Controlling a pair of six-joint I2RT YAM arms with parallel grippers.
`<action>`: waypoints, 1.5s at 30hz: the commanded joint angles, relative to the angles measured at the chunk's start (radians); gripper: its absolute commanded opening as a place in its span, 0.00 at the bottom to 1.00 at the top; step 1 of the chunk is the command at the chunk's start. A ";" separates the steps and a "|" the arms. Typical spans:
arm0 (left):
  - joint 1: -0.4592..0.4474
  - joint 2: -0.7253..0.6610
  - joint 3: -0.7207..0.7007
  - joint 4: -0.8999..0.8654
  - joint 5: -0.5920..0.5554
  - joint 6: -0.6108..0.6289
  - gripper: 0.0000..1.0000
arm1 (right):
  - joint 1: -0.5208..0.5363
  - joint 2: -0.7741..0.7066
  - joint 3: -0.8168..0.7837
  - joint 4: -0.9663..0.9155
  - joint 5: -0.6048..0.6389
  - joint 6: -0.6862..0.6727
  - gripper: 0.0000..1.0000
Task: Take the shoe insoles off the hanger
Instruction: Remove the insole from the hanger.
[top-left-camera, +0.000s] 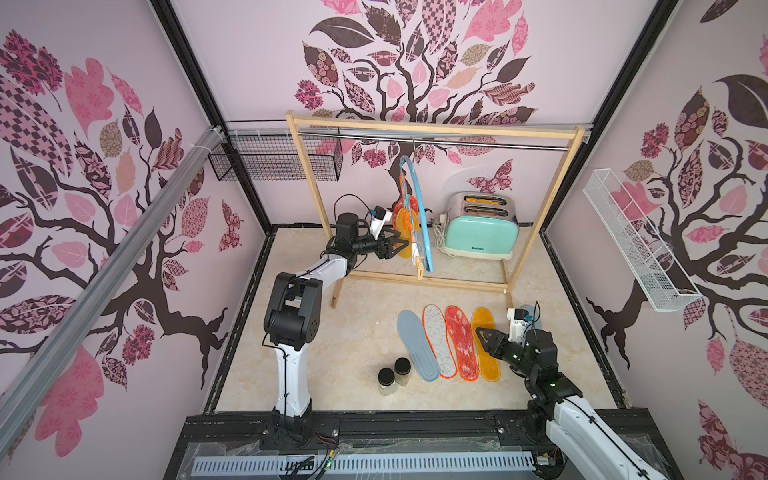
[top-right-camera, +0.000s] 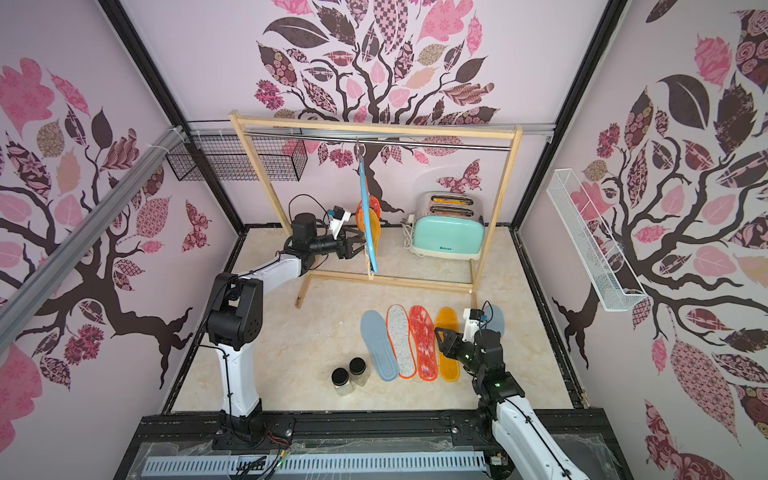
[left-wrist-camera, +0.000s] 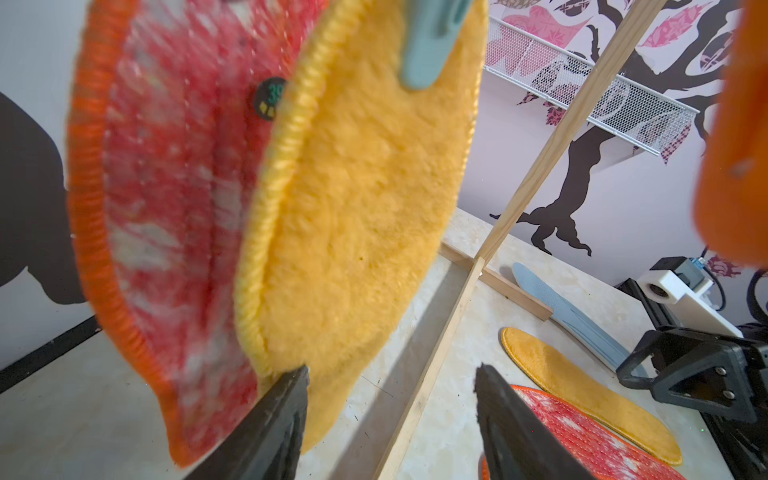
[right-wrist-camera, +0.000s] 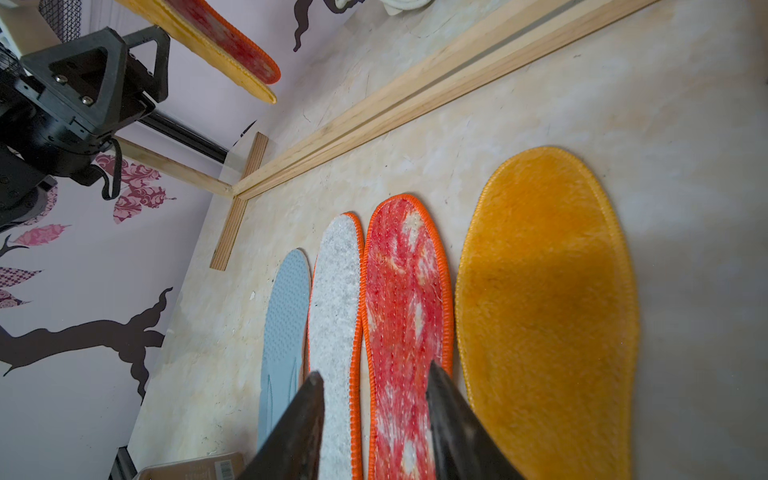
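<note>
Left: my jaws are released and spread wide. One tip is at the lower edge of the hanging yellow insole (left-wrist-camera: 365, 208), with the red insole (left-wrist-camera: 166, 187) just behind it. Contact: cannot tell. Only the top views show both hanging from the blue hanger (top-left-camera: 419, 216).

Right: my jaws are released and empty, over the yellow insole (right-wrist-camera: 336, 291) in the row on the bench (right-wrist-camera: 685, 208). The left wrist view shows a grey-blue insole (left-wrist-camera: 552, 299) beyond them.

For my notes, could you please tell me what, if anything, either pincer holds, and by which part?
Nothing is held: left pincer open at the lower edge of the hanging yellow insole, right pincer open and empty.
</note>
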 joint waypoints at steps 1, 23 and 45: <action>0.003 0.042 0.051 -0.009 0.026 0.030 0.68 | 0.011 0.008 0.052 0.034 -0.006 0.011 0.43; 0.005 0.132 0.111 0.067 0.080 0.013 0.81 | 0.023 0.078 0.050 0.073 -0.001 0.016 0.43; -0.041 0.188 0.175 0.072 0.252 -0.087 0.53 | 0.026 0.078 0.048 0.074 0.009 0.017 0.43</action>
